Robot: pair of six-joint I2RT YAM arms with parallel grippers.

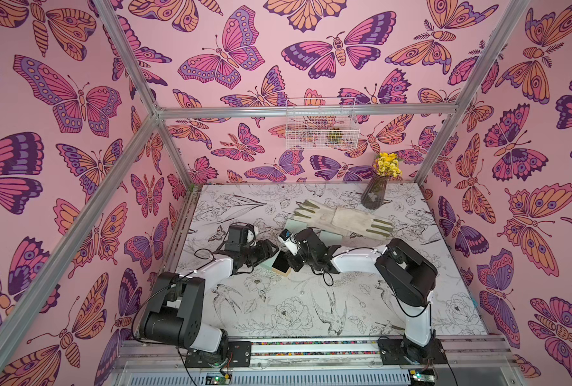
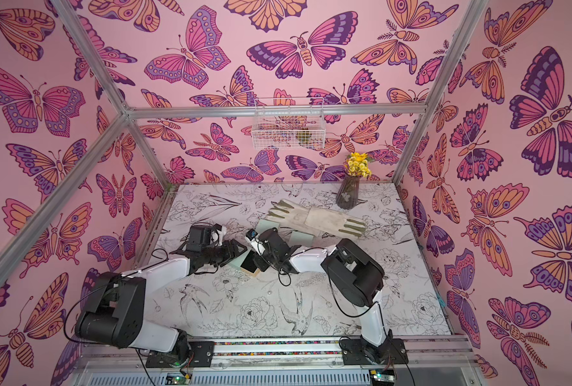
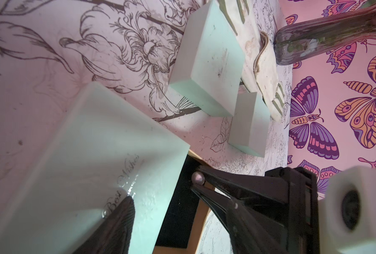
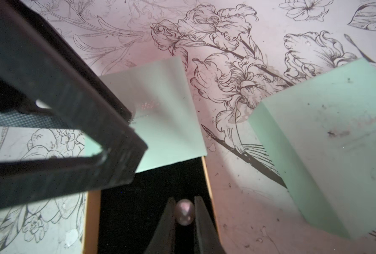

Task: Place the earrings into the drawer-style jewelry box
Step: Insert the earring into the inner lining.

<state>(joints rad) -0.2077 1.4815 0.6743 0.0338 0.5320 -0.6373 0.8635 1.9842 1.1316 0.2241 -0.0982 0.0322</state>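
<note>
The right hand was clamped on a pearl earring, poised just over the black lining of the open drawer of the mint jewelry box. It should probably sink close to the lining before parting, since a round pearl would likely roll or bounce over the tan rim. The left hand lay against the box, one finger on its top; it was partly open and not gripping. Both forearms reached low over the worktop, converging on the box.
</note>
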